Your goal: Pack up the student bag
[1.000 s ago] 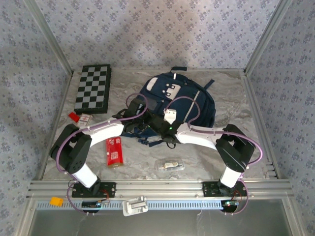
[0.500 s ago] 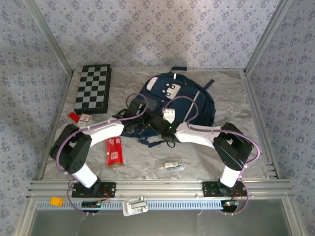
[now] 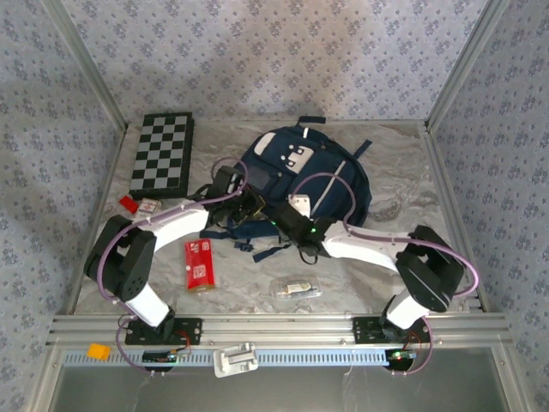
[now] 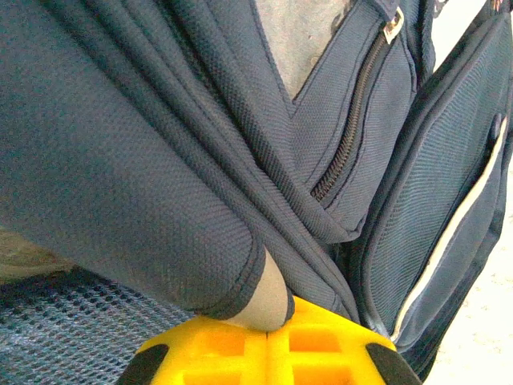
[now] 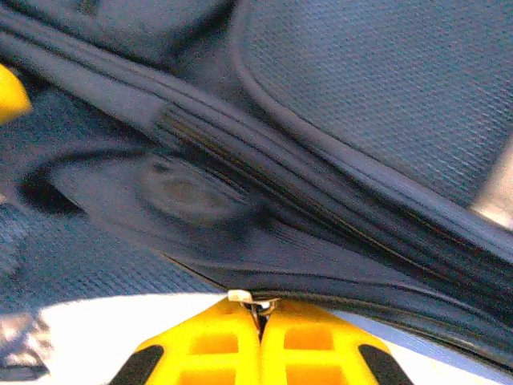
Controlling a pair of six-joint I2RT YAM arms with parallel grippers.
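The student bag (image 3: 309, 167), navy blue with white panels, lies in the middle of the table towards the back. My left gripper (image 3: 250, 204) sits at its near left edge. In the left wrist view this gripper (image 4: 268, 329) is shut on a folded fabric edge of the bag (image 4: 120, 160), with a zipper running up to the right. My right gripper (image 3: 287, 225) is at the bag's near edge. Its yellow fingers (image 5: 208, 345) meet, and the gripper (image 5: 258, 309) is shut on a small metal zipper pull (image 5: 244, 298) along the bag's seam (image 5: 361, 80).
A folded chessboard (image 3: 163, 154) lies at the back left. A small red and white pack (image 3: 146, 206) sits near it. A red box (image 3: 199, 262) lies near the left arm, and a clear packet (image 3: 296, 288) lies in front of the bag.
My right gripper has closed on the zipper pull and its arm has swung lower and to the right. The left gripper has shifted slightly up and left along the bag's edge.
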